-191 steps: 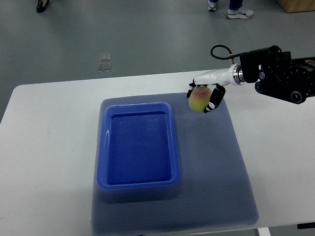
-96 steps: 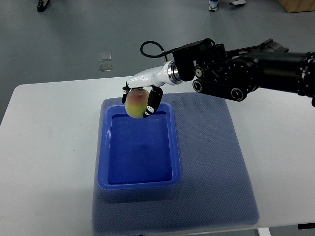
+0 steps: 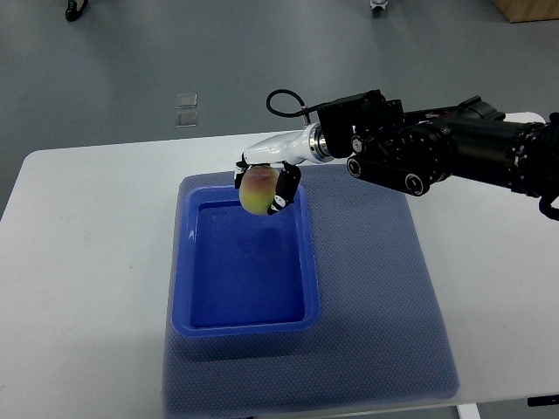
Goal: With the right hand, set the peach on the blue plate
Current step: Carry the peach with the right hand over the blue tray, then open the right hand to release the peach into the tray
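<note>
A yellow-green peach with a red blush hangs in my right hand, whose fingers are shut around it. The hand's black arm comes in from the right edge and reaches left across the table. The peach is held above the far end of the blue plate, a deep rectangular blue tray lying on the mat. The peach looks to be clear of the tray floor. The tray holds nothing. My left arm does not show.
A grey-blue mat lies under the tray on the white table. Grey floor lies beyond the far table edge, with a small pale marker on it and a person's shoes at the top edge.
My right hand carried the peach left from over the mat to above the tray's far end. In the last half second it shifted slightly right and lower.
</note>
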`<action>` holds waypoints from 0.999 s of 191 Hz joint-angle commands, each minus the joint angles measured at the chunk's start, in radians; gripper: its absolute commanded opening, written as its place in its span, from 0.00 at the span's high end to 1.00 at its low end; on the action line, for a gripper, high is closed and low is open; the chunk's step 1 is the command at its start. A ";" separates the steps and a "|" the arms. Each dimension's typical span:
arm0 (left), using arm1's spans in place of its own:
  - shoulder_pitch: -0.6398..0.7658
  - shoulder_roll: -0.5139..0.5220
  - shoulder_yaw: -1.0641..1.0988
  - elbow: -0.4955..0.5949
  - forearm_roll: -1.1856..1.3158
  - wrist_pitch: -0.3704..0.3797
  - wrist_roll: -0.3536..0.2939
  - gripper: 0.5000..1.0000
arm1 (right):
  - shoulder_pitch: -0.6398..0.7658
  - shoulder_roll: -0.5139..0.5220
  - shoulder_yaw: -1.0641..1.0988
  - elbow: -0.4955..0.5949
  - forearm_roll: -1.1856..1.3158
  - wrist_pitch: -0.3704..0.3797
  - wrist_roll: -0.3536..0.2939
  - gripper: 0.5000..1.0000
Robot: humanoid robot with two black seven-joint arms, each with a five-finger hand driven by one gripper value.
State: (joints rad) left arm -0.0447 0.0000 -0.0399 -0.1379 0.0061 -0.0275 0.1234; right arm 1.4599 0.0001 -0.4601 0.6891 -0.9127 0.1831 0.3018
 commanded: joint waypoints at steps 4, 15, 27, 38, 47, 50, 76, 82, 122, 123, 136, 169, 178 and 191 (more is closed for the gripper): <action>0.000 0.000 0.002 -0.002 0.000 0.000 0.001 0.00 | -0.003 0.000 0.000 0.001 0.001 0.006 0.025 0.50; 0.000 0.000 0.002 -0.002 0.000 0.000 0.001 0.00 | -0.003 0.000 -0.002 0.003 0.001 0.009 0.034 0.50; 0.000 0.000 0.002 -0.002 0.000 0.000 -0.001 0.00 | 0.005 0.000 -0.002 0.007 0.001 0.013 0.065 0.49; 0.002 0.000 0.002 -0.002 0.000 0.000 -0.001 0.00 | 0.008 0.000 -0.003 0.012 0.000 0.015 0.088 0.48; 0.003 0.000 0.002 0.000 0.000 0.000 -0.001 0.00 | 0.008 0.000 -0.003 0.012 -0.002 0.015 0.100 0.46; 0.005 0.000 0.002 0.000 0.000 0.000 -0.001 0.00 | 0.008 0.000 -0.003 0.013 -0.002 0.015 0.103 0.45; 0.005 0.000 0.000 0.004 0.000 0.000 0.001 0.00 | 0.000 0.000 -0.005 0.015 -0.015 0.016 0.157 0.42; 0.005 0.000 0.000 0.004 0.000 0.000 0.001 0.00 | 0.000 0.000 -0.005 0.017 -0.017 0.016 0.158 0.42; 0.005 0.000 0.002 0.000 0.000 0.000 -0.001 0.00 | -0.018 0.000 -0.031 0.024 -0.017 0.018 0.157 0.14; 0.005 0.000 0.002 0.000 0.000 0.000 -0.001 0.00 | -0.018 0.000 -0.031 0.024 -0.017 0.018 0.157 0.14; 0.006 0.000 0.002 -0.002 0.000 0.000 0.001 0.00 | -0.021 0.000 -0.032 0.024 -0.017 0.018 0.157 0.14; 0.005 0.000 0.000 -0.002 0.000 0.000 0.001 0.00 | -0.020 0.000 -0.034 0.023 -0.009 0.016 0.155 0.14; 0.005 0.000 0.000 0.000 0.000 0.000 -0.001 0.00 | -0.018 0.000 -0.032 0.023 -0.002 0.016 0.154 0.14; 0.005 0.000 0.000 0.000 0.000 0.000 -0.001 0.00 | -0.012 0.000 -0.023 0.015 0.001 0.013 0.149 0.14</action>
State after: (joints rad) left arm -0.0397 0.0000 -0.0387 -0.1395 0.0061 -0.0278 0.1233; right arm 1.4396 0.0000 -0.4936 0.7128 -0.9184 0.2006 0.4562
